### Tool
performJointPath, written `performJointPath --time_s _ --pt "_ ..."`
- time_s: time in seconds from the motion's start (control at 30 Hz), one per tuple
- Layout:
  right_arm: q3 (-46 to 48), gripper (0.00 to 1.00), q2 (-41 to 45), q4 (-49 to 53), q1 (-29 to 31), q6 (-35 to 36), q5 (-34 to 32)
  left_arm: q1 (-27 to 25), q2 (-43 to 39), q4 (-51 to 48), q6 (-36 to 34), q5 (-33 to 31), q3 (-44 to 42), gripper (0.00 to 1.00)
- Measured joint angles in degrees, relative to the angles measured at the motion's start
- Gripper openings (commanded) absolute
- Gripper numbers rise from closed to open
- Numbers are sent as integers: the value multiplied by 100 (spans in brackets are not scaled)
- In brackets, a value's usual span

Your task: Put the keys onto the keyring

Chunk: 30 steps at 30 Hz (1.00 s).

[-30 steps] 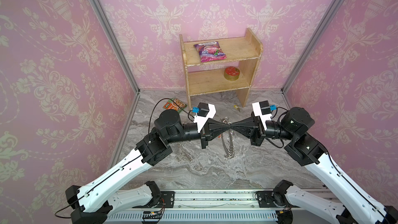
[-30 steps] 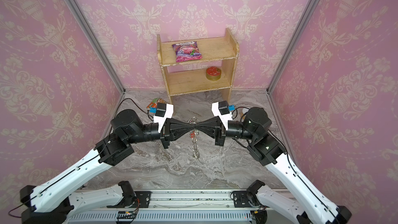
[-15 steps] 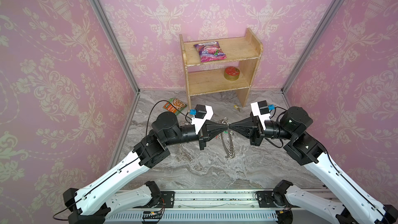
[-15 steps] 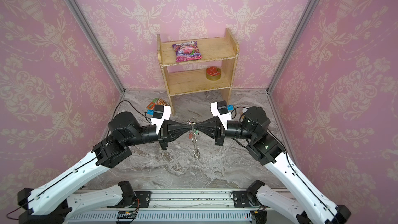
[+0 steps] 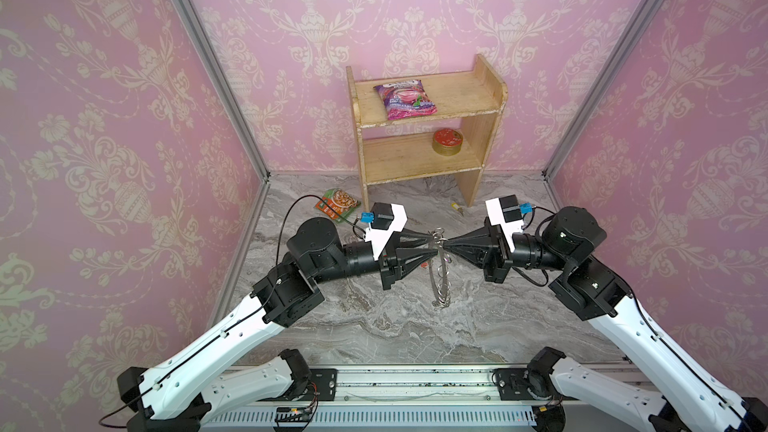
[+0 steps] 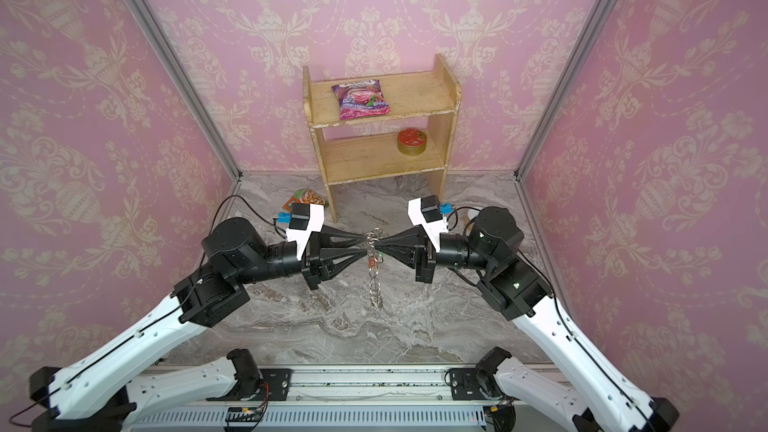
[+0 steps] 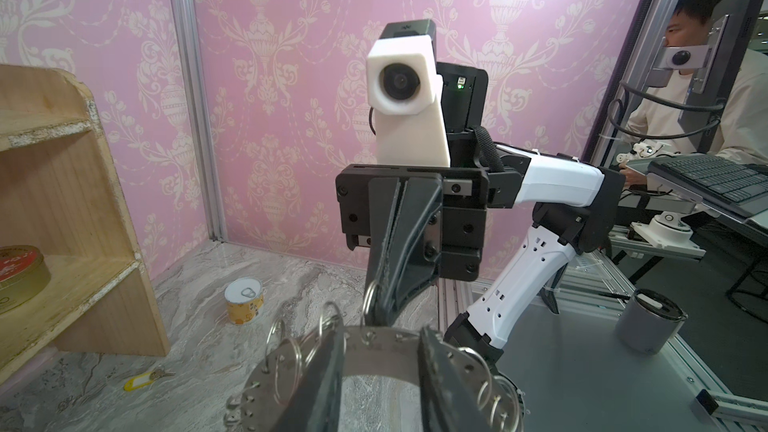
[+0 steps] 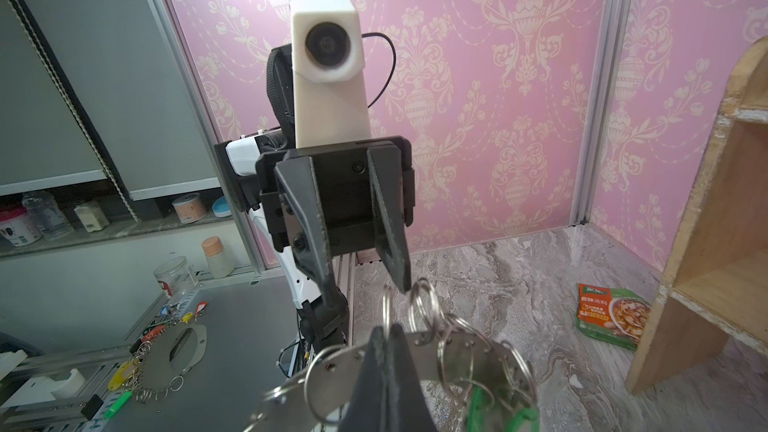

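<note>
Item 1, keyring: flat grey metal ring with wire loops round its rim, hanging upright in mid-air above the marble counter, edge-on in both top views. Held so, its loops dangle free for threading. Item 2, right gripper: clenched at the ring's top, on the rim or on a loop, which cannot be told; it alone carries the ring. Item 3, left gripper: released, 2 fingers apart, facing the right gripper across the ring's top and grasping nothing. Judged free to fetch a key while the ring is steadied. Item 4, keys: green tag hangs from a loop; red-orange tag hangs against the ring, attachment too small to confirm; yellow tag lies loose on the counter near the shelf, well apart from the ring, judged still to be threaded.
</note>
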State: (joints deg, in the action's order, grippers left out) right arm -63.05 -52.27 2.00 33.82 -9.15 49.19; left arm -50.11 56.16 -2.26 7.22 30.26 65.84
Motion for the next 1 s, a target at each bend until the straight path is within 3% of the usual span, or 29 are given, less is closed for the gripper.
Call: performJointPath --time_s 0.3,0.67,1.0 --pt "-55 0 -7 -11 0 -13 162 0 151 -4 7 9 0 33" --pt "-63 0 -52 0 0 -9 186 0 214 114 131 181 0 10" --pt "-85 0 -90 -2 0 -9 184 0 208 142 138 267 2 7"
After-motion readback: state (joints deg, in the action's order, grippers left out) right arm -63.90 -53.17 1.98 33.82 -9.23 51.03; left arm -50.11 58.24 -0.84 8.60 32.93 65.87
